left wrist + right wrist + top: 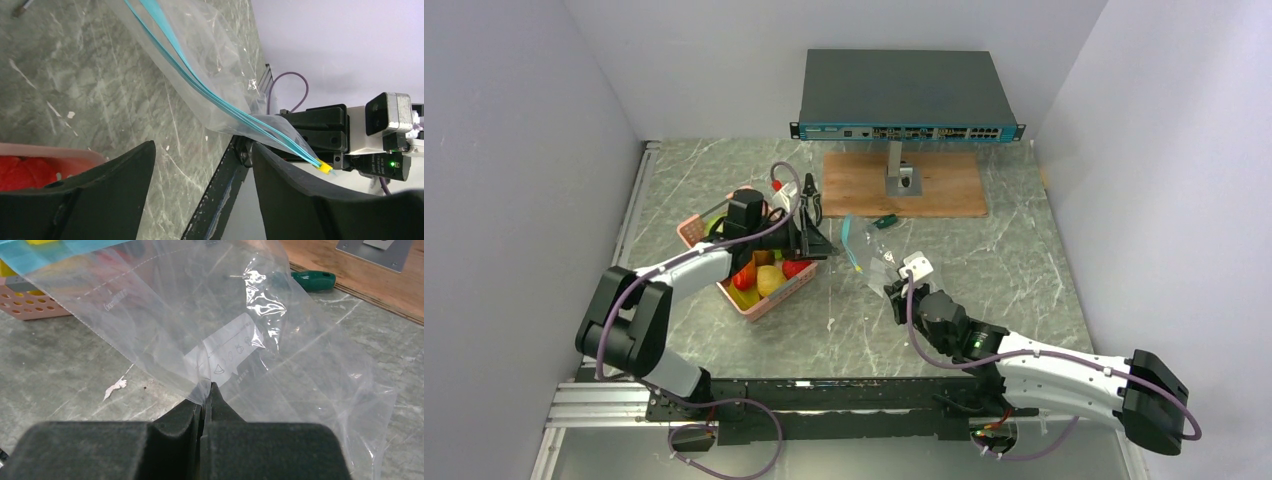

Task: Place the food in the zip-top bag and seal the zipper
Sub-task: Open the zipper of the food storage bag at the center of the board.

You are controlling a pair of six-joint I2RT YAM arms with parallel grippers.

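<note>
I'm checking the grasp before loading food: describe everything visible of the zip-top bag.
The zip-top bag is clear, crinkly plastic with a white printed panel and a teal-blue zipper ending in a yellow tab. It looks empty. The right gripper, shut, pinches its plastic near that panel, holding it up over the marble table.

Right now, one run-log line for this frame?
left gripper: open, empty, beside pink basket | right gripper: shut on zip-top bag | food: in basket | zipper: not gripped
</note>
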